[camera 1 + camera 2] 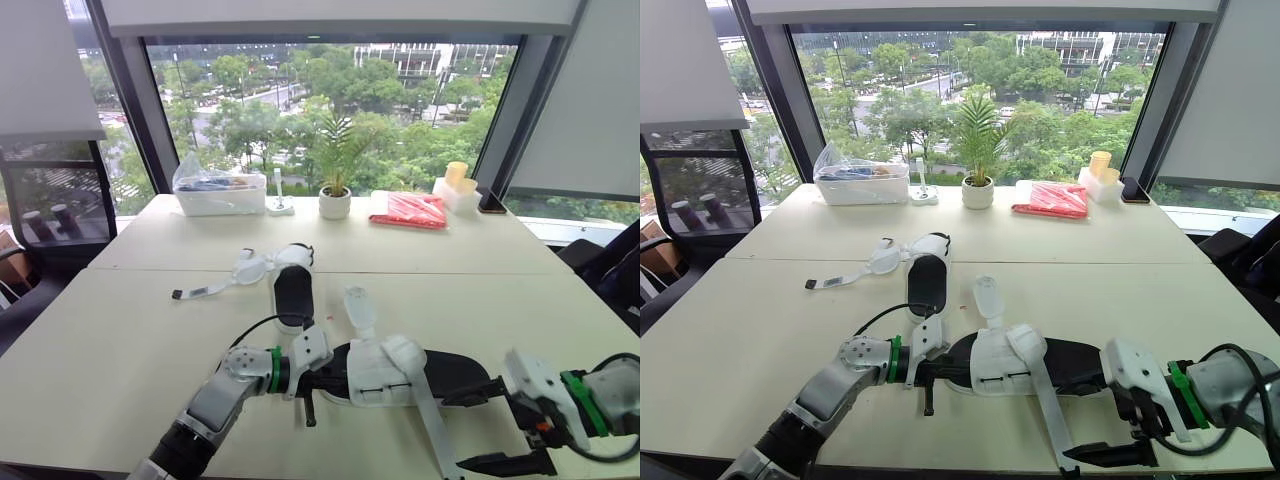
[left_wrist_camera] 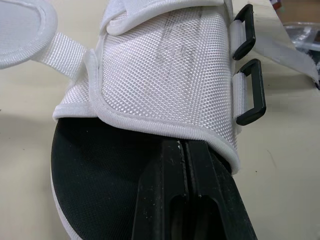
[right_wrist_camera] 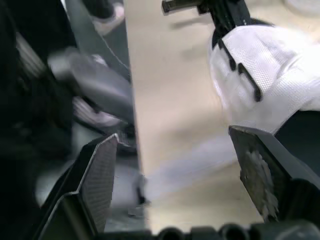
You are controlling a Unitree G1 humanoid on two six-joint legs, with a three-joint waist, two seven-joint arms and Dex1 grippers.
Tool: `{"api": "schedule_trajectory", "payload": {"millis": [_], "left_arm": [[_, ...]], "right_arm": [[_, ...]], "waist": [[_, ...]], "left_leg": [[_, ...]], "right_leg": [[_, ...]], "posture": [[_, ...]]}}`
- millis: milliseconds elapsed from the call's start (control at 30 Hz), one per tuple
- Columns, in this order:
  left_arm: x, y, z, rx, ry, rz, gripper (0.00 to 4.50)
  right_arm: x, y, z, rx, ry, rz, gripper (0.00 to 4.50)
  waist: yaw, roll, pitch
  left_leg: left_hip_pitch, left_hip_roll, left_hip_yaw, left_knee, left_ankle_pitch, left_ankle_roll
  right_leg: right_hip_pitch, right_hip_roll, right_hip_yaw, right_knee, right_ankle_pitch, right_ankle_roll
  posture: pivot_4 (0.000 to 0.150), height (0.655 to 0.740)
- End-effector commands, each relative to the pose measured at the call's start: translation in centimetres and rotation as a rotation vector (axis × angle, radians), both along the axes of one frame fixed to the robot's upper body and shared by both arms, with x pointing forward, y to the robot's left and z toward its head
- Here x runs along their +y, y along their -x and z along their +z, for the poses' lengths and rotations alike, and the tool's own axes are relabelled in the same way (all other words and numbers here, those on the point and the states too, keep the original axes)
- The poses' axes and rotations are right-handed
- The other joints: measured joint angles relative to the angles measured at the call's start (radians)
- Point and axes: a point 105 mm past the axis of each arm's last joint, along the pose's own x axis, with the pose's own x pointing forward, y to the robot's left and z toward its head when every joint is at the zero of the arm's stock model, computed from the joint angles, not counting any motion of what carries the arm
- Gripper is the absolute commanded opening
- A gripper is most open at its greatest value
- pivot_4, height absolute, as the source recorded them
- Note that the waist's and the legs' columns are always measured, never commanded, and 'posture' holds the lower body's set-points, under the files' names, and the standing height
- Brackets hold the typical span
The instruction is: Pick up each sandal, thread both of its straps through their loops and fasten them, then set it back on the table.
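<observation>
The near sandal, black sole with a white mesh upper, lies sideways near the table's front edge. My left gripper is shut on one end of its sole; the wrist view shows the fingers pressed together on the black insole below the mesh upper and two black loops. One long strap trails toward the front edge, another points away. My right gripper stands open by the sandal's other end, its fingers wide apart. The second sandal lies farther back, straps spread left.
Along the window edge of the table stand a clear bag of items, a small potted plant, a red packet and a white box with yellow cups. A chair is at the left.
</observation>
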Motion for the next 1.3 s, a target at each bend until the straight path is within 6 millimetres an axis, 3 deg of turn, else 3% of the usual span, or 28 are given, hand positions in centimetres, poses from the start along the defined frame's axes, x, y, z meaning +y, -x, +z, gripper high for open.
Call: {"api": "schedule_trajectory", "payload": {"millis": [33, 433, 733, 867, 900, 1033, 1167, 1300], "left_arm": [[-0.2, 0.2, 0.0, -0.011, -0.008, -0.014, 0.00], [-0.2, 0.3, 0.0, -0.008, -0.003, -0.001, 0.00], [-0.2, 0.3, 0.0, -0.007, -0.003, 0.003, 0.00], [-0.2, 0.4, 0.0, -0.007, -0.005, 0.001, 0.00], [-0.2, 0.4, 0.0, -0.007, -0.005, 0.000, 0.00], [-0.2, 0.4, 0.0, -0.006, -0.007, -0.002, 0.00], [-0.1, 0.5, 0.0, -0.004, -0.007, -0.001, 0.00], [-0.1, 0.5, 0.0, -0.004, -0.007, 0.002, 0.00]], "right_arm": [[0.6, 0.0, 0.0, 0.129, -0.027, -0.099, 3.82], [-0.8, -0.8, -3.6, 0.374, -0.041, -0.388, 3.82], [0.5, -0.2, -5.0, 0.495, -0.129, -0.421, 3.82], [0.7, -0.6, -5.2, 0.513, -0.159, -0.439, 2.61], [0.6, -0.7, -5.2, 0.513, -0.159, -0.442, 1.94], [0.5, -1.1, -5.2, 0.508, -0.166, -0.449, 0.01], [0.9, -1.4, -4.3, 0.498, -0.194, -0.429, 0.01], [2.0, -2.4, -0.5, 0.479, -0.316, -0.379, 0.01]], "waist": [[0.001, 0.000, 0.000], [0.001, 0.000, 0.000], [0.000, 0.000, 0.000], [0.001, 0.000, 0.000], [0.001, 0.000, 0.000], [0.000, 0.000, 0.000], [-0.001, 0.000, 0.000], [-0.002, 0.000, 0.000]], "left_leg": [[0.000, 0.000, 0.000, 0.000, 0.000, 0.000], [-0.001, 0.000, 0.000, -0.001, 0.000, 0.000], [-0.001, 0.000, 0.000, -0.001, 0.000, 0.000], [-0.001, 0.000, 0.000, -0.001, 0.000, 0.000], [-0.001, 0.000, 0.000, -0.001, 0.000, 0.000], [-0.001, 0.000, 0.000, -0.001, 0.000, 0.001], [-0.001, 0.000, 0.000, -0.001, 0.000, 0.001], [-0.001, 0.000, 0.000, -0.001, 0.000, 0.001]], "right_leg": [[0.000, 0.000, 0.000, 0.000, 0.000, 0.000], [-0.001, 0.000, 0.000, -0.002, 0.000, 0.000], [-0.001, 0.000, 0.000, -0.002, 0.000, 0.000], [-0.001, 0.000, 0.000, -0.002, 0.000, 0.000], [-0.001, 0.000, 0.000, -0.002, 0.000, 0.000], [-0.001, 0.000, 0.000, -0.002, 0.000, 0.000], [-0.001, 0.000, 0.000, -0.002, 0.000, 0.000], [-0.001, 0.000, 0.000, -0.002, 0.000, 0.000]], "posture": [[0.150, 0.7400], [0.150, 0.7400], [0.150, 0.7400], [0.150, 0.7400], [0.150, 0.7400], [0.150, 0.7400], [0.150, 0.7400], [0.150, 0.7400]]}}
